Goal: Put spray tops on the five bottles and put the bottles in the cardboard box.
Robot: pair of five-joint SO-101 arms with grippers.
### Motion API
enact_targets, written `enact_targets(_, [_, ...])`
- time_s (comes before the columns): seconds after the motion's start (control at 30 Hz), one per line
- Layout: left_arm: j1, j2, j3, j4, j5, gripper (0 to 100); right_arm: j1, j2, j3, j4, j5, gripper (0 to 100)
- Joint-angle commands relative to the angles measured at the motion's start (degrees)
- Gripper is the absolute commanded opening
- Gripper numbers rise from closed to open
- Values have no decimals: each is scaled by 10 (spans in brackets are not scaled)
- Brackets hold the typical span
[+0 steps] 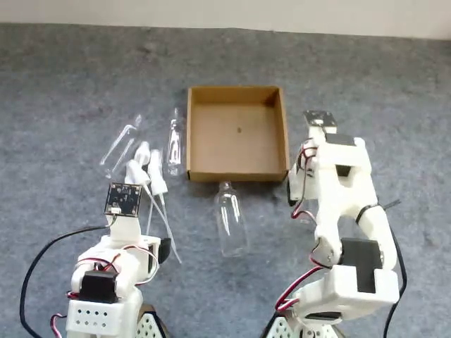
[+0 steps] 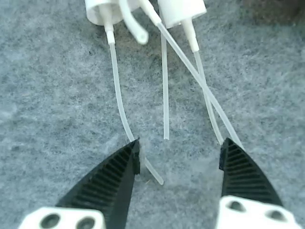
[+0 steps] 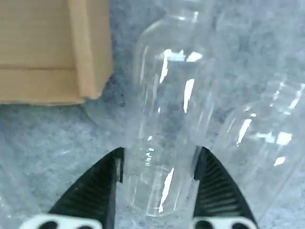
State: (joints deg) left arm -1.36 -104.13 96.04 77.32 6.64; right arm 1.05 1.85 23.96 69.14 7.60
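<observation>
The open cardboard box [image 1: 236, 134] lies at the table's middle back. One clear bottle [image 1: 231, 218] lies in front of it, and two more [image 1: 175, 144] [image 1: 120, 144] lie to its left. White spray tops [image 1: 144, 169] with long tubes lie beside those. My left gripper [image 2: 181, 150] is open just above the carpet, with the tubes [image 2: 164, 86] of the spray tops [image 2: 183, 9] running between its fingers. My right gripper [image 3: 159, 162] holds a clear bottle [image 3: 167, 109] by both sides, next to the box corner [image 3: 88, 52].
Another clear bottle [image 3: 267, 138] lies close beside the held one. The right arm [image 1: 342, 204] stands over the box's right front corner. Grey carpet [image 1: 84, 84] covers the table, with free room at the back left and far right.
</observation>
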Motion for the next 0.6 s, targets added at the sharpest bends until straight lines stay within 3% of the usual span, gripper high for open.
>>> enact_targets(0.0, [10,-4,11,2,4,217,-2,-2,-29,11,9,74])
enact_targets(0.13, [10,-4,11,2,4,217,-32,-10,-61,66,9,81])
enact_targets(0.3, [10,-4,11,2,4,217,-33,-43,-81,109,9,211])
enact_targets(0.57, [10,-4,11,2,4,217,0,-150,-81,159,9,224])
